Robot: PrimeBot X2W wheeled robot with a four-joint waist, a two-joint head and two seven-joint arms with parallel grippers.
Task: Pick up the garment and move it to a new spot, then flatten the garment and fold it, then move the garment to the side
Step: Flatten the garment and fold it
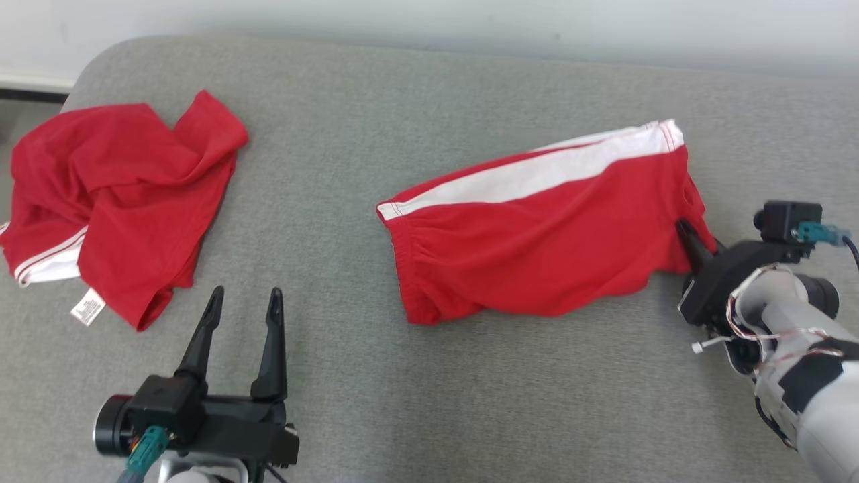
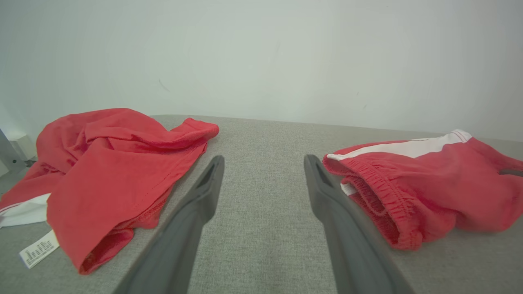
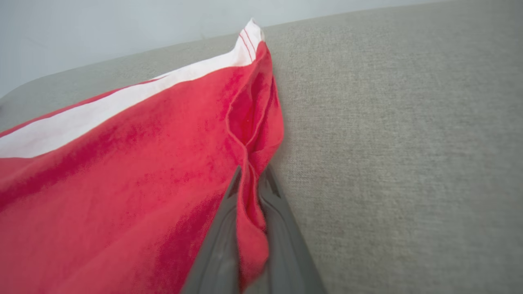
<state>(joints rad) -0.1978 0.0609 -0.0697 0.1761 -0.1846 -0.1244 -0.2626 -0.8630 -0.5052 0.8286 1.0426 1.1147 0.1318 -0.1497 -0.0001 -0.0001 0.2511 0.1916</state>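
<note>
The garment (image 1: 537, 248) is a pair of red shorts with a white side stripe, lying spread on the grey padded surface at centre right. My right gripper (image 1: 683, 228) comes in from the right and is shut on the garment's right hem. In the right wrist view a fold of the garment (image 3: 122, 171) is pinched between the two fingers of the right gripper (image 3: 251, 173). My left gripper (image 1: 245, 295) stands open near the front left, nothing between its fingers. In the left wrist view the left gripper (image 2: 264, 161) points at bare fabric, with the garment (image 2: 429, 192) to its right.
A second red garment (image 1: 114, 188) lies crumpled at the far left, its white label (image 1: 87, 306) showing; it appears too in the left wrist view (image 2: 110, 163). The grey padded surface (image 1: 429, 402) ends at a pale wall at the back, with a rounded back-left corner.
</note>
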